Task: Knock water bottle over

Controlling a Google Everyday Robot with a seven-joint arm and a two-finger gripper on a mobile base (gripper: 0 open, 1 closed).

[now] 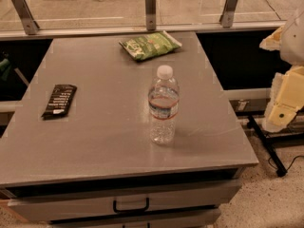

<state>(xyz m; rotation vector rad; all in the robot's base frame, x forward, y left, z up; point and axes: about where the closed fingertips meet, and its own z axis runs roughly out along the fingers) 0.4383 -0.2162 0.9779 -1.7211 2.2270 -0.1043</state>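
Note:
The water bottle [163, 106] stands upright on the grey table top [95, 122], a little right of the middle and towards the front. It is clear ribbed plastic with a white cap and a white label with red and blue bands. My gripper [283, 103], a cream-coloured part of the arm, is at the right edge of the view, beyond the table's right side. It is well apart from the bottle and touches nothing.
A green chip bag [149, 45] lies at the back of the table. A dark snack bar packet [60, 100] lies at the left. Drawers with a black handle [130, 206] sit under the top. A glass railing [150, 6] runs behind.

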